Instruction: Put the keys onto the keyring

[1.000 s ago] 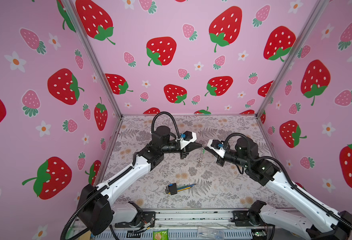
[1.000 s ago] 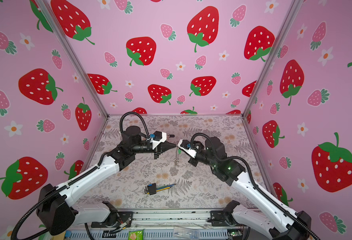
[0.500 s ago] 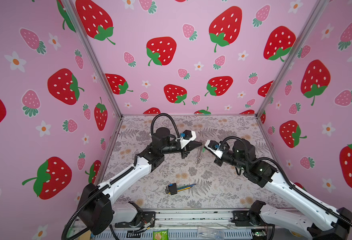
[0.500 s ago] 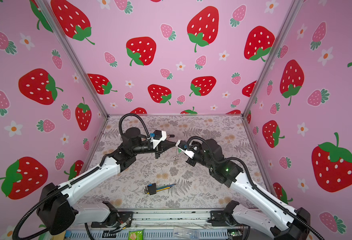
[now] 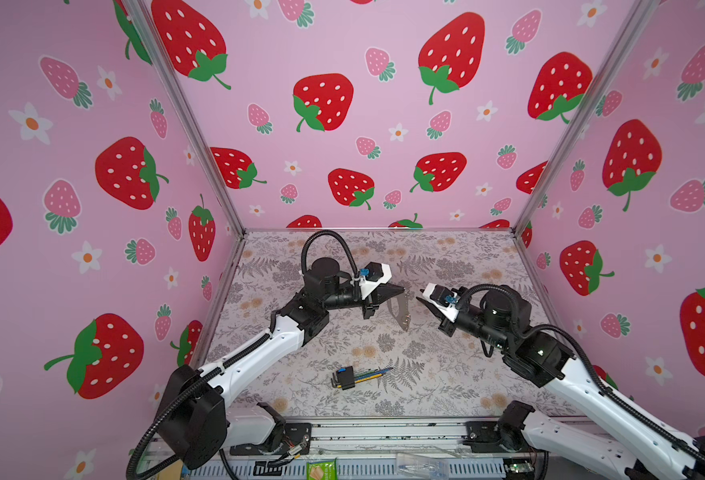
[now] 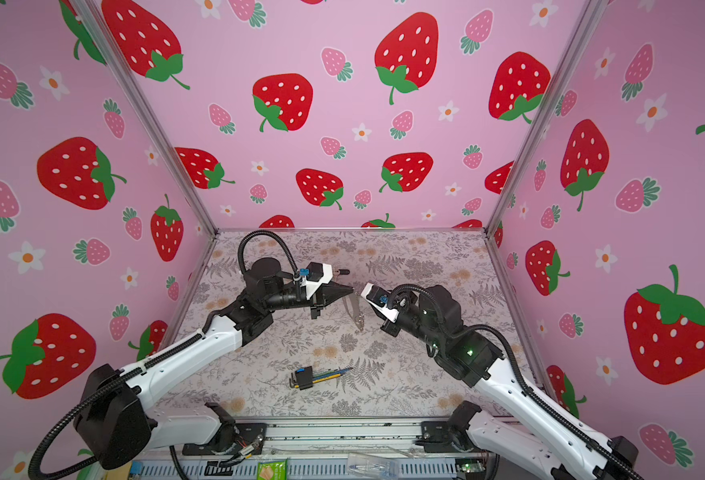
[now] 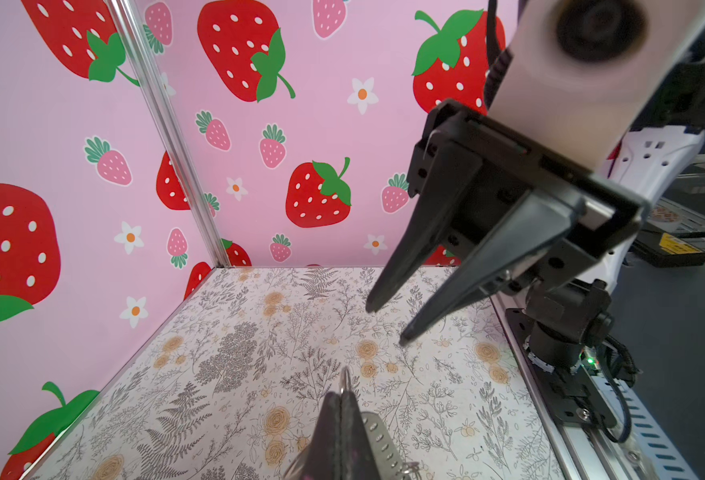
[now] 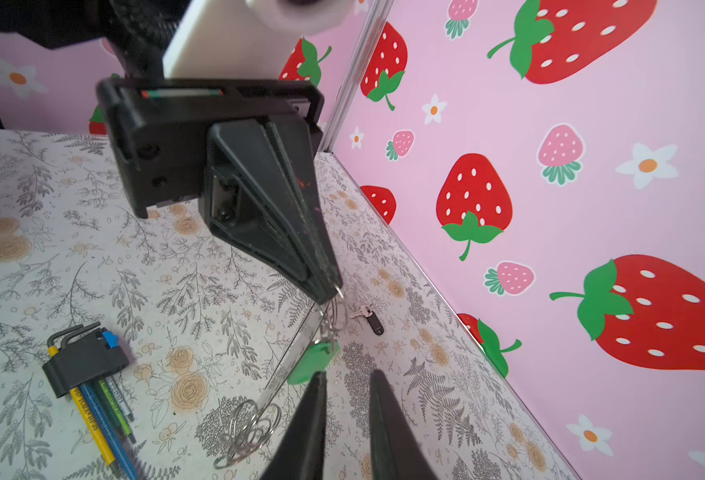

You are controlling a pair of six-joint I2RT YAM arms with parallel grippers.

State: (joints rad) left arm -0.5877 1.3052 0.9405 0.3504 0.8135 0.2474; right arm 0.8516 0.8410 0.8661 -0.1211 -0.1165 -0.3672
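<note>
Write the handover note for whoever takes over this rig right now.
Left gripper: shut on the keyring, which hangs from its tips above the table.
Right gripper: open and empty, close beside the keyring.
Green-tagged key: hangs at the keyring, seemingly already threaded on.
Black-tagged key: lies loose on the table.
Left to do: pick up that loose key and thread it on. The hex wrenches are not part of the job.

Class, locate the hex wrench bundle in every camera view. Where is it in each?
In both top views: hex wrench bundle at front centre of the floral mat.
Left wrist: not in it.
Right wrist: on that mat, clear of the left gripper.
Shared landmark: the floral mat.
</note>
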